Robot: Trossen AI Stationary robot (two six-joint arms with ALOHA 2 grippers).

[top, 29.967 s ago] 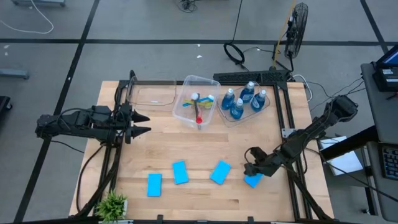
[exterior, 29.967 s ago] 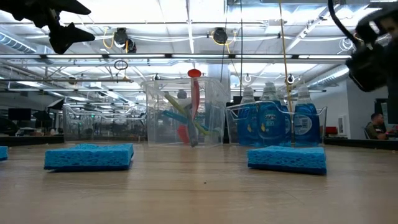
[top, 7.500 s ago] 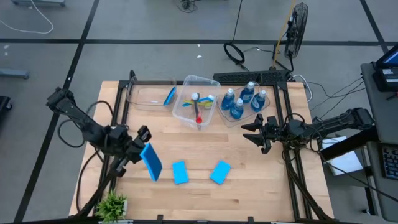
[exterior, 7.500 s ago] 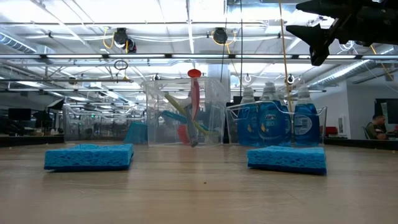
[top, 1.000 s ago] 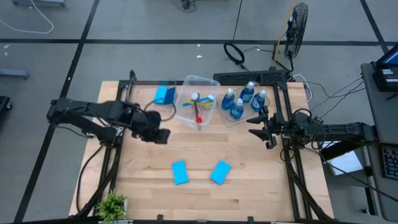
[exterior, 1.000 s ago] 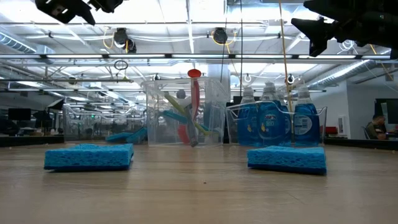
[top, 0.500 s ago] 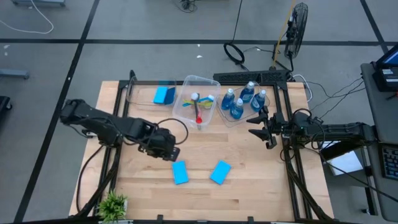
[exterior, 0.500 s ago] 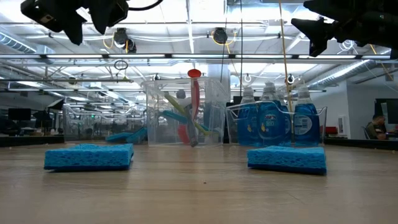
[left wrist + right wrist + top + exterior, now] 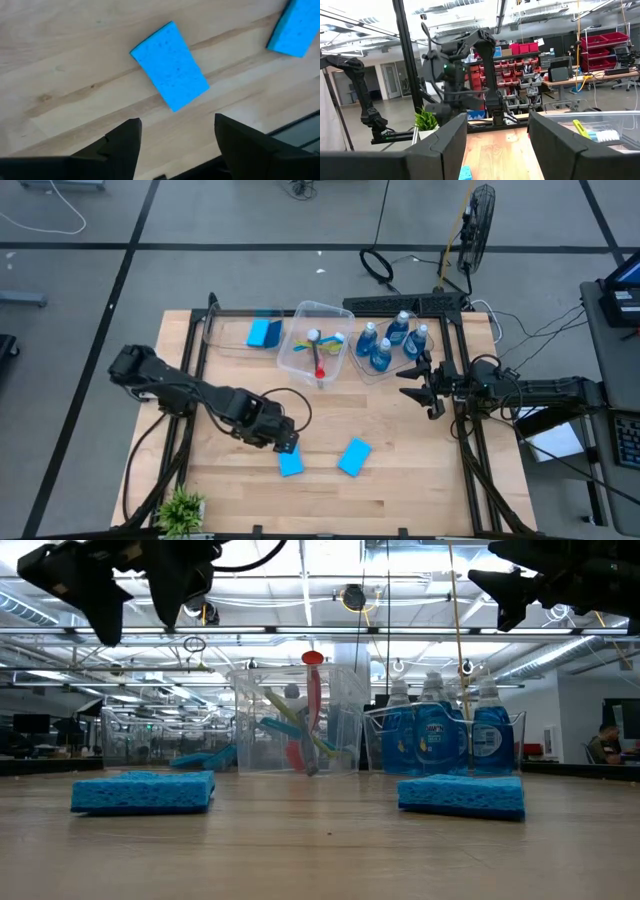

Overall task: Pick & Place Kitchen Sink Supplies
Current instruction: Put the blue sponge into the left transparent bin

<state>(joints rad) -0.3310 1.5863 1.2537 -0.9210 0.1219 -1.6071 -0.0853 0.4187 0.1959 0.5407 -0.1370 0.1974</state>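
Wooden table (image 9: 400, 470), left gripper (image 9: 287, 446) open-jawed above a sponge (image 9: 291, 465).

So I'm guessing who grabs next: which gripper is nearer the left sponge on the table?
Left. The left gripper hovers open right over that sponge. The right gripper waits open near the bottles, well off to the side.

A robotics lab or workshop in an open industrial hall: a wooden table (image 9: 400, 480) on a black metal frame (image 9: 462, 360), grey concrete floor (image 9: 250, 270) with cables, shelves of red storage bins (image 9: 520, 55), workbenches (image 9: 580, 82), and exposed ceiling ducts (image 9: 350, 595).
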